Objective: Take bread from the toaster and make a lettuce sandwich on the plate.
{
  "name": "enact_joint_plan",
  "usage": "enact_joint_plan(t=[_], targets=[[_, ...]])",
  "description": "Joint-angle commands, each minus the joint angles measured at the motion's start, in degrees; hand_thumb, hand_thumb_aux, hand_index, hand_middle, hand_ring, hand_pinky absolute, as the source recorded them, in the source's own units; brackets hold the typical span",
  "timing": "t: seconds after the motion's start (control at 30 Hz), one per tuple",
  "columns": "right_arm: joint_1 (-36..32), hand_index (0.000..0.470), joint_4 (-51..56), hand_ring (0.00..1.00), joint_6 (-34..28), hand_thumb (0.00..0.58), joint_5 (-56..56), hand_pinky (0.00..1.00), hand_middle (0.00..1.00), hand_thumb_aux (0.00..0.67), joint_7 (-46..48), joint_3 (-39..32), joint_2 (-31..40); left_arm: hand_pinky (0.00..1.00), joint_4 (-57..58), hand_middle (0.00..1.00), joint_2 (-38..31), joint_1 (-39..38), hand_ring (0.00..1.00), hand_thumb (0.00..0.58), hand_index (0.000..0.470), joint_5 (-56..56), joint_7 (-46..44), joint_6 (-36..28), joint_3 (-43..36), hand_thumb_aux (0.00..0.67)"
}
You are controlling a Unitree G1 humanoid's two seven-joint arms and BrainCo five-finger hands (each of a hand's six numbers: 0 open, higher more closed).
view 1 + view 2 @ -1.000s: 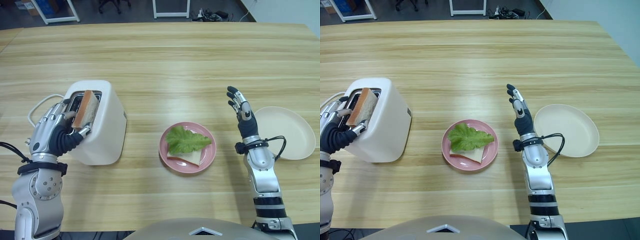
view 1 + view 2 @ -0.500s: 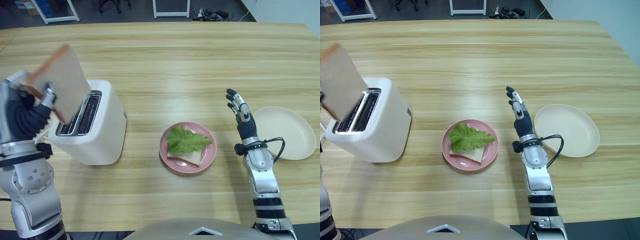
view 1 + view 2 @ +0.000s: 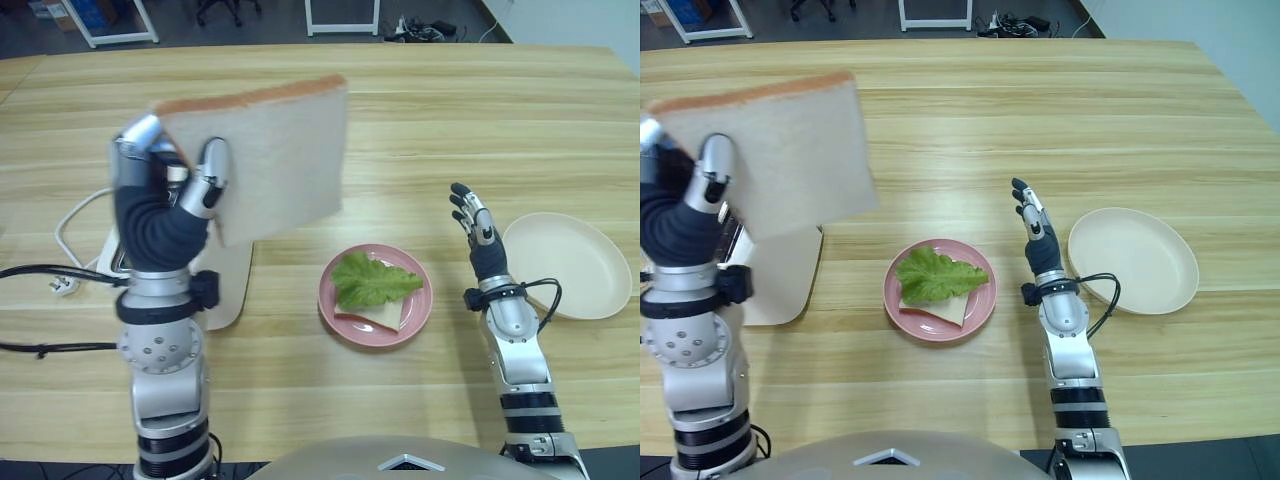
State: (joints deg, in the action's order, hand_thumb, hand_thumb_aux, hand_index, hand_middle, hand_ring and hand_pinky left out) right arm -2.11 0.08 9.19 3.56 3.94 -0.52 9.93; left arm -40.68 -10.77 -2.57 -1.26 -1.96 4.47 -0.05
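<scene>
Lifted out of the toaster (image 3: 780, 275), the bread slice (image 3: 280, 150) now hangs high in the left hand (image 3: 160, 215), fingers clamped on its left edge, left of the pink plate (image 3: 418, 312). On that plate a lettuce leaf (image 3: 370, 282) covers another slice (image 3: 385, 318). Right of the plate, the right hand (image 3: 480, 235) stands with fingers straight and empty, beside a cream dish (image 3: 570, 265).

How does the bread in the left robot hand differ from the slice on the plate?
The held slice is aloft in the left robot hand; the plate slice lies flat on the pink plate. The held slice is bare; the plate slice is under lettuce. Both are pale bread.
</scene>
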Motion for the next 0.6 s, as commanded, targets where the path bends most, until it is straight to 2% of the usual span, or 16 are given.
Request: enact_joint_plan(t=[0.03,0.17,0.3,0.47,0.6], targets=[[-1.0,0.0,1.5,0.0,0.0,0.0,-0.1,0.0,0.0,0.0,-0.6,1.9,0.6,1.0,7.0,1.0,2.1,0.8,1.0,0.58,0.47,-5.8,-4.6,-4.8,-5.0,0.67],[-2.4,0.0,3.2,0.0,0.4,0.0,-0.4,0.0,0.0,0.0,-1.8,4.4,1.2,1.0,16.5,1.0,3.0,6.3,1.0,0.58,0.47,-10.0,-8.3,-9.2,-5.0,0.67],[-3.3,0.0,5.1,0.0,1.0,0.0,-0.7,0.0,0.0,0.0,-2.6,6.7,2.2,1.0,25.9,1.0,-0.5,13.4,1.0,0.58,0.47,-11.7,-15.8,-14.0,-5.6,0.67],[-3.1,0.0,6.9,0.0,1.9,0.0,0.3,0.0,0.0,0.0,-2.9,5.7,1.1,1.0,33.4,1.0,-3.4,17.3,1.0,0.58,0.47,-13.1,-25.5,-18.9,-8.2,0.67],[-3.1,0.0,7.5,0.0,2.1,0.0,0.9,0.0,0.0,0.0,-2.9,4.6,0.7,1.0,38.3,1.0,-3.3,18.4,1.0,0.58,0.47,-10.6,-27.0,-18.5,-9.6,0.67]])
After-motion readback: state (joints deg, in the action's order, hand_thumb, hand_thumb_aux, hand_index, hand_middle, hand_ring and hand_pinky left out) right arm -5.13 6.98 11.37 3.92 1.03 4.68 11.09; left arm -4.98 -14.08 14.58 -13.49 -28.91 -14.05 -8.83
